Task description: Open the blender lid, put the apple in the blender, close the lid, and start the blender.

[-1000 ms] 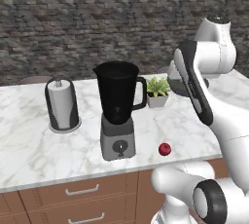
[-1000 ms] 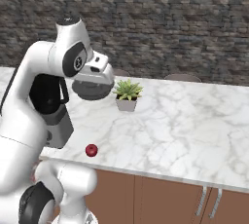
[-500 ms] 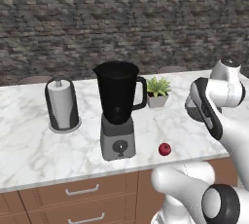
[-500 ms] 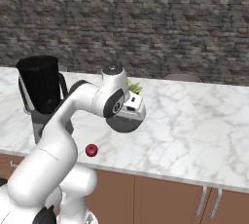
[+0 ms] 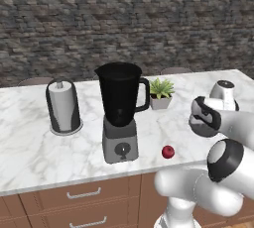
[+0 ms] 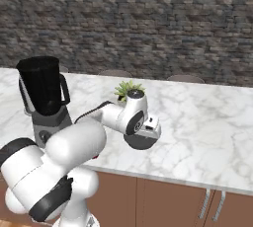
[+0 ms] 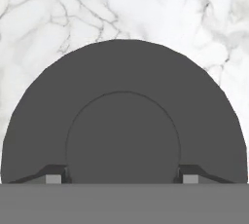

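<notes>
Gripper point(image 7: 123, 177) clamped on the raised knob of the blender lid point(image 7: 123, 125), low over the counter point(image 6: 207, 122) near its front edge; blender point(image 5: 120, 110) stands uncovered mid-counter, apple point(image 5: 168, 151) at the front edge beside its base

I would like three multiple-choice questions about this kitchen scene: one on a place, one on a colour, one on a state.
1. Where does the apple lie?
A. on the counter, right of the blender base
B. inside the jar
C. beside the paper-towel roll

2. What colour is the blender lid?
A. white
B. dark grey
C. red

3. What is the state of the blender jar?
A. lid on
B. tipped over
C. upright, top uncovered

Answers: 1 A, it rests on the marble by the base. 2 B, the hand view shows a dark grey disc. 3 C, the pincer grips the lid's knob away from the jar.
</notes>
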